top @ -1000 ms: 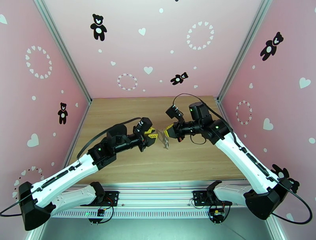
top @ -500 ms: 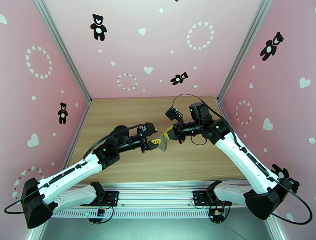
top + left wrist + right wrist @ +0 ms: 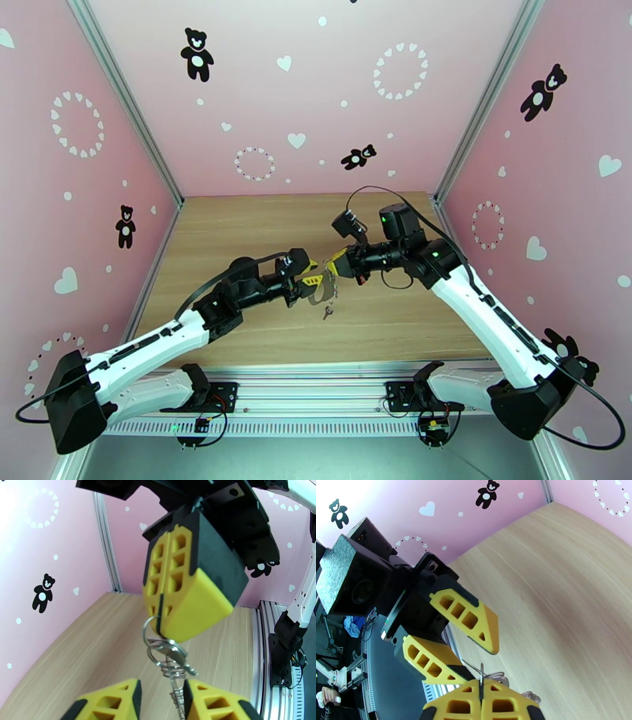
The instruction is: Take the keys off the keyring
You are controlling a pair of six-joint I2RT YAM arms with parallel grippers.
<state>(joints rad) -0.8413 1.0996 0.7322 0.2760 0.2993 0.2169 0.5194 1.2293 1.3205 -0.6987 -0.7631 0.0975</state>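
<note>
Keyring (image 3: pixel 166 666) pinched up between the arms — one key apparently off, one to go.
Right gripper (image 3: pixel 159 618) is clamped tight on the ring's top loop, holding it clear of the table (image 3: pixel 237 229); left gripper (image 3: pixel 160 702) has its jaws apart with the chain dangling between them, gripping nothing that I can see; a hanging key (image 3: pixel 175 650) sits in the cluster just under the right fingertips, so I judge the job about half done — that key must yet be worked off. From above, a small dark piece (image 3: pixel 326 313), likely a freed key, lies on the wood below the grippers; the left wrist view, close in, gives the pinch and the gap, too small to read from above.
</note>
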